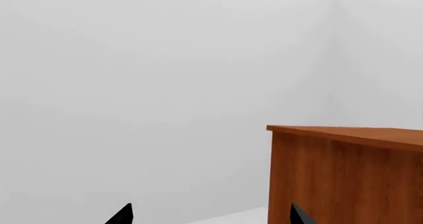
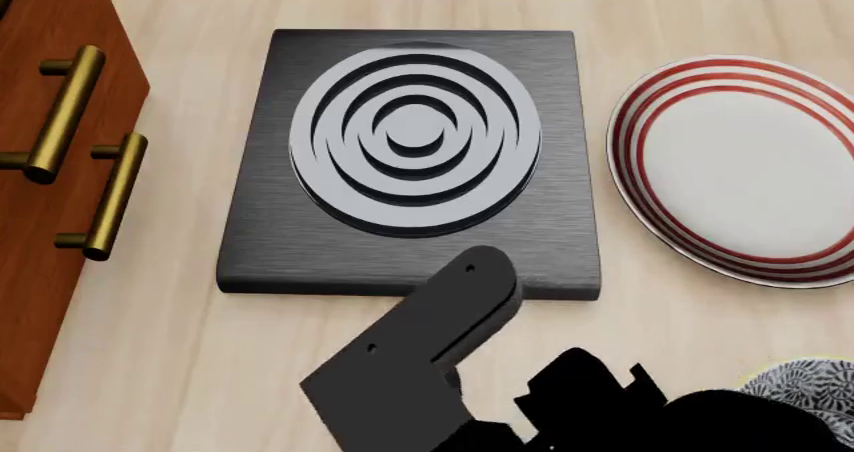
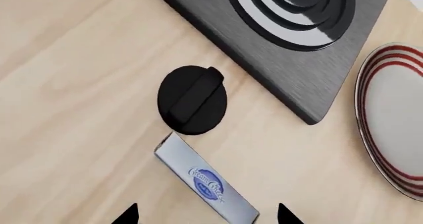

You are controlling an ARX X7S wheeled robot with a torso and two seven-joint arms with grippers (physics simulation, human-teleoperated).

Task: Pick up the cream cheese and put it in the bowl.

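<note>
Descending with the right end effector (image 3: 206, 215) spread over the cream cheese (image 3: 206, 182), you risk snagging the black knob (image 3: 192, 100) just beside it.

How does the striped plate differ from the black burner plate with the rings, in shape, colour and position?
The plate is round and white with red stripes near its rim; the burner plate is a dark, nearly square slab with grey concentric rings. In the head view the plate lies toward the robot's right and is cut off by the picture's edge, while the burner plate sits in the middle, wholly visible except where the arm covers its near edge. Both lie flat on the light wooden table, apart from each other.
</note>
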